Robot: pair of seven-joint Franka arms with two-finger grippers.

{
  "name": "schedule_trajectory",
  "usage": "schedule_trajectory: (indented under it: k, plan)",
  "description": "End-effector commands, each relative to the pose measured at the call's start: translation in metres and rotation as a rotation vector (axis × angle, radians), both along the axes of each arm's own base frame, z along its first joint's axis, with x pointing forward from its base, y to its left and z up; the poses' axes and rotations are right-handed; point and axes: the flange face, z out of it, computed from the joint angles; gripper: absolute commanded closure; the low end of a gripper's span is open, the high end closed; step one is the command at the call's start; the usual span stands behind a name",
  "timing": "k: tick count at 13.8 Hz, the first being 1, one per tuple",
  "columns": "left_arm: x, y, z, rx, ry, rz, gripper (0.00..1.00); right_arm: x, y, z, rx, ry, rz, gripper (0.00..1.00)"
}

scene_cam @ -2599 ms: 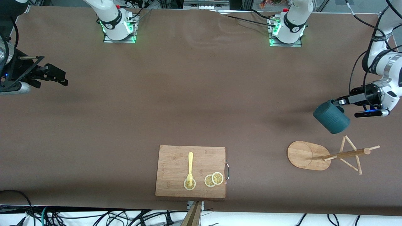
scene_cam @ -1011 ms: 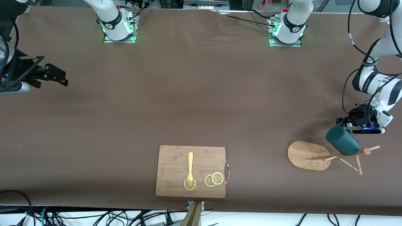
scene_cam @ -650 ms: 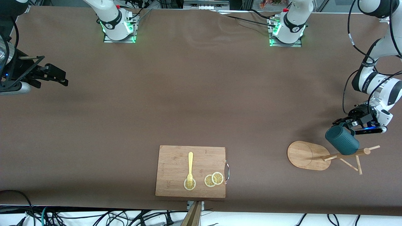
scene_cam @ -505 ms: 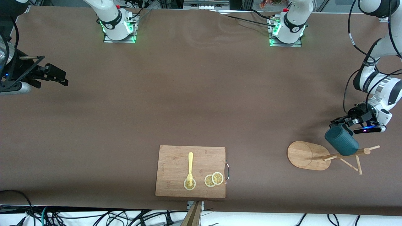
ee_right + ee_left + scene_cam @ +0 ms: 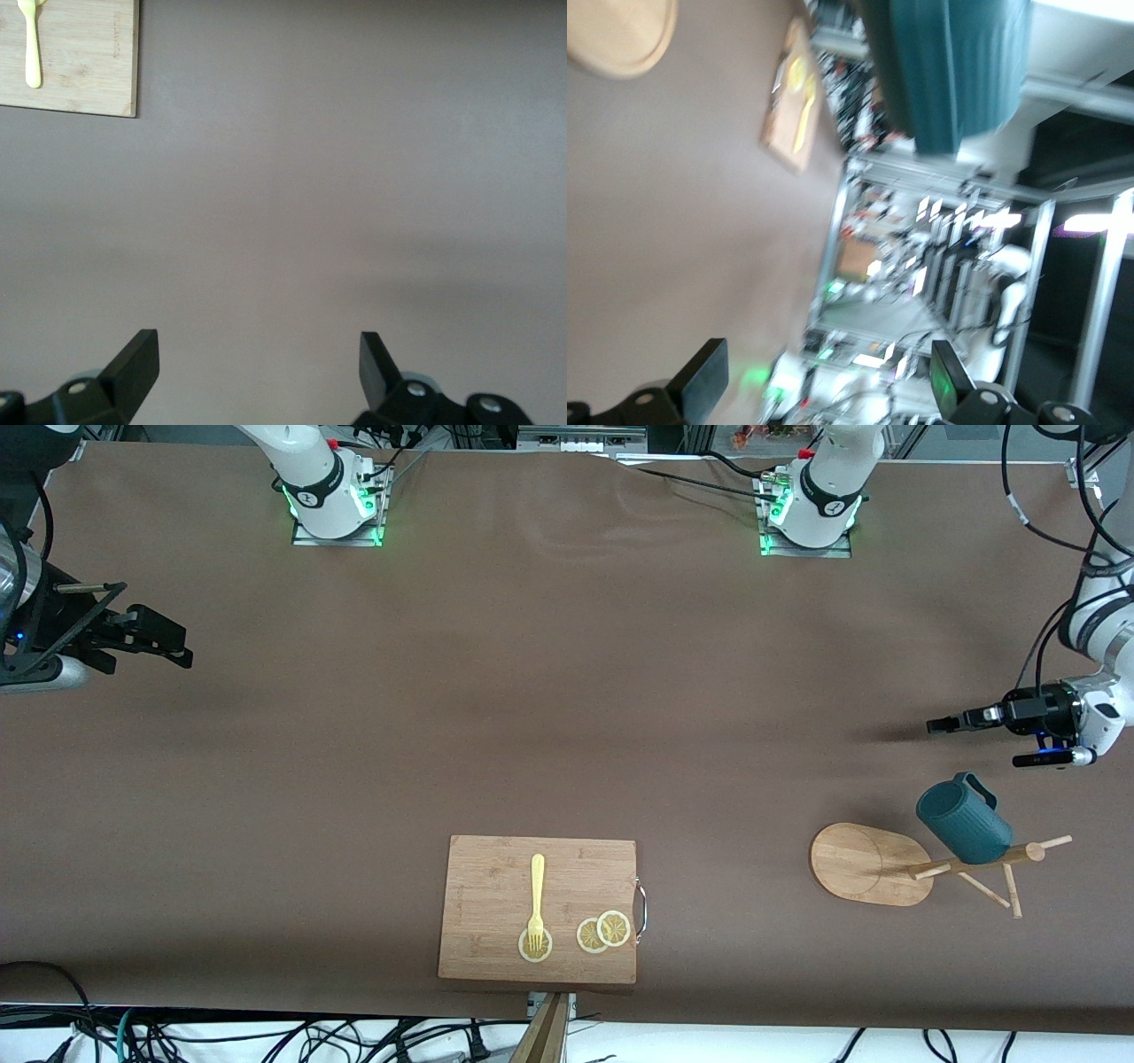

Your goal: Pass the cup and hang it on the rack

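While waiting at its own end of the table, right gripper held above bare cloth with fingers spread wide and nothing between them. Near the front camera's edge of the table, midway along, cutting board lay flat, carrying a yellow fork and lemon slices. Toward the left arm's end, rack stood on its oval base, pegs fanned out. Cup hung on an upper peg, tilted, handle uppermost, free of any fingers. Left gripper hovered over bare cloth, clear of the cup, fingers apart and empty.
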Motion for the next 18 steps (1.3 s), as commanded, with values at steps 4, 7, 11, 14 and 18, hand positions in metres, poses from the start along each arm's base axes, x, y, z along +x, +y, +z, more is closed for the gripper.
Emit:
schedule_trajectory:
  k: [4,7,11,14,18]
  plan:
    - [0.004,-0.019,0.109,0.363,0.023,-0.281,0.0,0.0,0.002,0.006,-0.01,-0.005,0.011,0.0]
    - [0.023,-0.055,0.17,0.588,0.084,-0.362,0.0,0.0,0.001,0.006,-0.01,-0.005,0.009,0.0]
    - [0.04,-0.089,0.215,0.83,0.136,-0.405,0.0,0.0,0.002,0.006,-0.01,-0.005,0.011,0.0]
    - [0.061,-0.121,0.239,1.037,0.135,-0.4,0.0,0.0,0.002,0.006,-0.01,-0.005,0.011,0.0]
    - [0.086,-0.18,0.28,1.26,0.046,-0.443,0.0,0.0,0.002,0.006,-0.01,-0.005,0.011,0.0]
